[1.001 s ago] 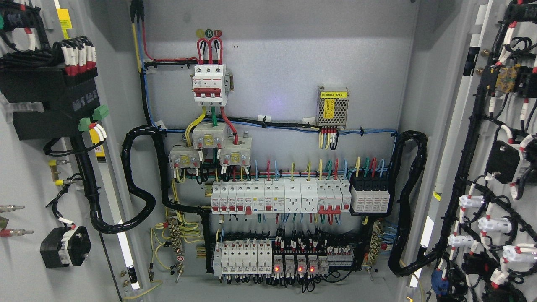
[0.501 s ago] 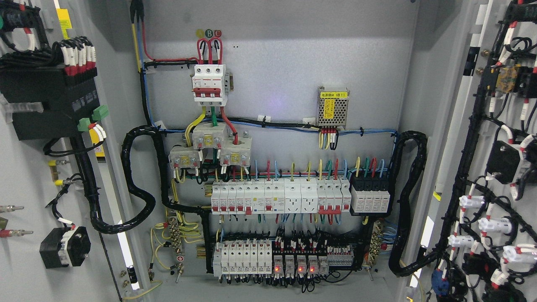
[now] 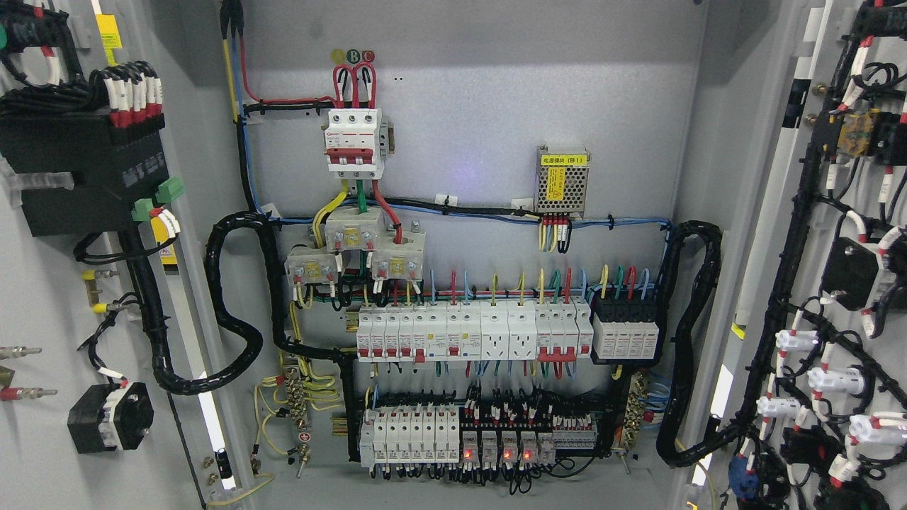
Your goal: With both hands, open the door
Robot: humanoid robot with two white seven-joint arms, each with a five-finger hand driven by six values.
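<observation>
Grey sheet steel is what you face: the cabinet stands open, with the left door swung out at the picture's left edge and the right door swung out at the right edge, both showing their wired inner faces. Neither of the robot's hands is in view, so you cannot tell how their fingers stand. Inside on the back panel, a red and white main breaker sits at the upper left with 3 red wire loops above it, and a small meshed power supply with a yellow label hangs to its right. Below them you see a long row of white breakers, ending beside a black module block. Lower still, a second row of breakers runs next to relays showing 3 red lights. Black corrugated cable looms curl from the cabinet onto each door.
</observation>
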